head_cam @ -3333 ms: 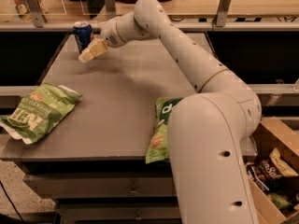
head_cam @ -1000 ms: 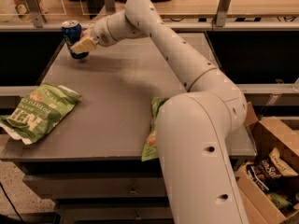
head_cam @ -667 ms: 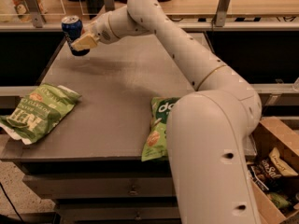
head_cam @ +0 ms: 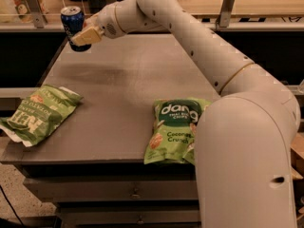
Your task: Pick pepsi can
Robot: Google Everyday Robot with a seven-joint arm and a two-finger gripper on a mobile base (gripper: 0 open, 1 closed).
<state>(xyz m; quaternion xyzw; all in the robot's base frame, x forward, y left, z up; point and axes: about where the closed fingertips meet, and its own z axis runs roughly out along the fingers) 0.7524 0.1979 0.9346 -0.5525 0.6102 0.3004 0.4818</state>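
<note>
The pepsi can [head_cam: 71,23] is dark blue with a silver top, held upright and a little tilted in the air above the table's far left corner. My gripper [head_cam: 81,36] is shut on the pepsi can, its cream fingers [head_cam: 87,34] clamped across the can's lower right side. The white arm reaches from the lower right up and across the grey table [head_cam: 128,80].
A green chip bag [head_cam: 39,113] lies at the table's left front edge, partly overhanging. A green "dang" coconut snack bag [head_cam: 175,129] lies at the front right, next to my arm's base. A counter with rails runs behind the table.
The can has risen off the table's far left corner with my gripper shut on it and sits a little higher now than a second ago.
</note>
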